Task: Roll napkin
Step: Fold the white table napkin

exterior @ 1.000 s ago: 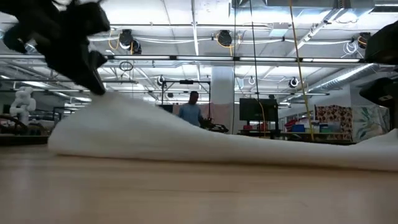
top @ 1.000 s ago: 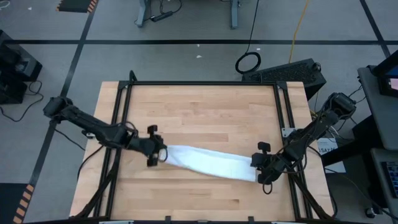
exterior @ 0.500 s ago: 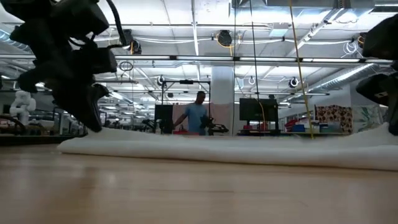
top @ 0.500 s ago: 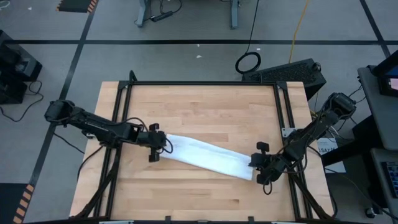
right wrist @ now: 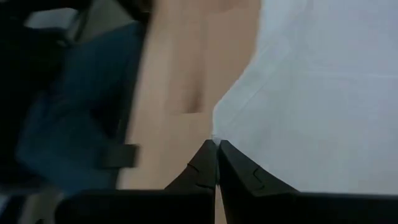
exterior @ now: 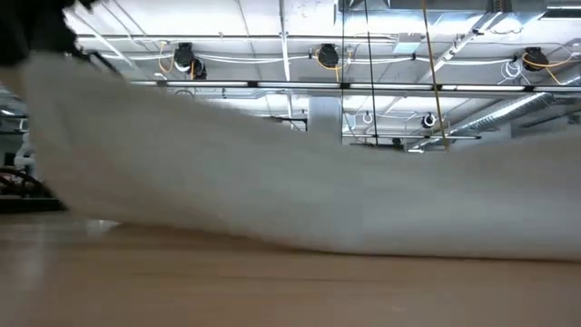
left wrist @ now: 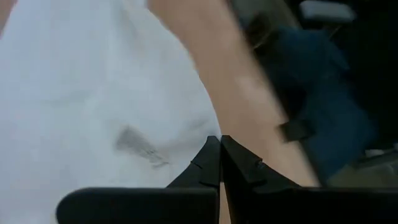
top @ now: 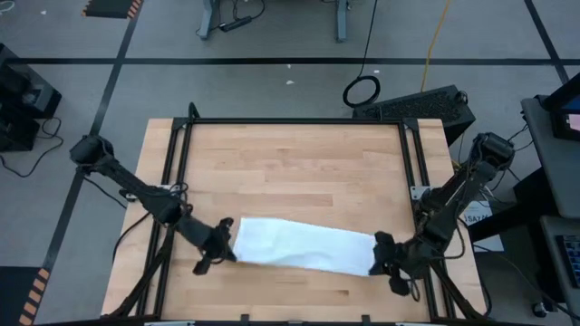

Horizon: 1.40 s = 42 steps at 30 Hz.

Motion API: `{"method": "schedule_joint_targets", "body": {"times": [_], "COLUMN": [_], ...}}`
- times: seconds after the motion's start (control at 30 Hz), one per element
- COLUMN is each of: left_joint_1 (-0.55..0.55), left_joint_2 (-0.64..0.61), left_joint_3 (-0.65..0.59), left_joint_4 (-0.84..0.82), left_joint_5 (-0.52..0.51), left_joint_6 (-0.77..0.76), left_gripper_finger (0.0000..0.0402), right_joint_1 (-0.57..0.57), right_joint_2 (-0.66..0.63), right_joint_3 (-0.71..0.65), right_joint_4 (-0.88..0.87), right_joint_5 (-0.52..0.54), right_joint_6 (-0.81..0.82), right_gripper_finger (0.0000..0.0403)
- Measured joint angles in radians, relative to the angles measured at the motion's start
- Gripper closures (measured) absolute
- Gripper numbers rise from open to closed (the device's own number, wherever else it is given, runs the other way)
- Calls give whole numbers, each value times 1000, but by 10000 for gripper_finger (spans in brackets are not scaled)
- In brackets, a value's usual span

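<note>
The white napkin [top: 304,244] lies as a long band across the near half of the wooden table [top: 290,163]. My left gripper [top: 223,241] is shut at its left end and my right gripper [top: 380,256] is shut at its right end. In the low view the napkin [exterior: 300,182] fills most of the picture. It stands highest at the left end and its lower edge [exterior: 318,247] rests on the table. In that view only a dark piece of the left arm [exterior: 23,32] shows. My left gripper pinches the napkin's left end at its edge [left wrist: 194,132] between the two shut fingers, slanting down from the table's left. One layer or several, I cannot tell. That end is raised off the table. My right gripper pinches the napkin's right end at a corner of its edge [right wrist: 235,132] between the two shut fingers, slanting down from the table's right. The number of layers does not show. The cloth spreads away from the fingertips.
A black metal frame [top: 181,163] runs along the table's left, far and right sides. Bare wood lies on the far half. Beyond the far right corner a black case [top: 421,104] and a cable coil [top: 362,91] lie on the floor.
Both grippers, still shut, have gone toward the table's near edge and swung round, dragging the napkin's two ends with them. The napkin has shifted nearer and shows as a wider band. In the low view it now looms large, with its left end lifted.
</note>
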Motion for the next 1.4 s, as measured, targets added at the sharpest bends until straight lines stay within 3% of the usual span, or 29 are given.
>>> {"method": "schedule_joint_targets", "body": {"times": [0.13, 0.23, 0.43, 0.6, 0.93, 1.17, 1.4], "left_joint_1": [-48, -35, 56, 100, 124, 124, 124], "left_joint_2": [0, -1, 0, 0, 0, 0, 1], "left_joint_3": [41, 53, 51, 23, -32, -32, -32], "left_joint_4": [8, -33, -270, -283, -253, -257, -257], "left_joint_5": [-67, -140, -210, -211, -213, -270, -312], "left_joint_6": [29, 79, 21, 15, -5, -1, -7], "left_gripper_finger": [395, 395, 396, 396, 396, 396, 396], "right_joint_1": [52, 61, 52, 23, -1, -2, -6], "right_joint_2": [0, 0, 0, 0, 0, 17, 86], "right_joint_3": [59, 105, 133, 133, 106, 106, 105], "right_joint_4": [-69, -226, -510, -612, -582, -596, -604], "right_joint_5": [1, 9, 137, 232, 244, 297, 279], "right_joint_6": [14, 59, 95, 87, 130, 135, 140], "right_gripper_finger": [403, 403, 403, 403, 403, 403, 403]}}
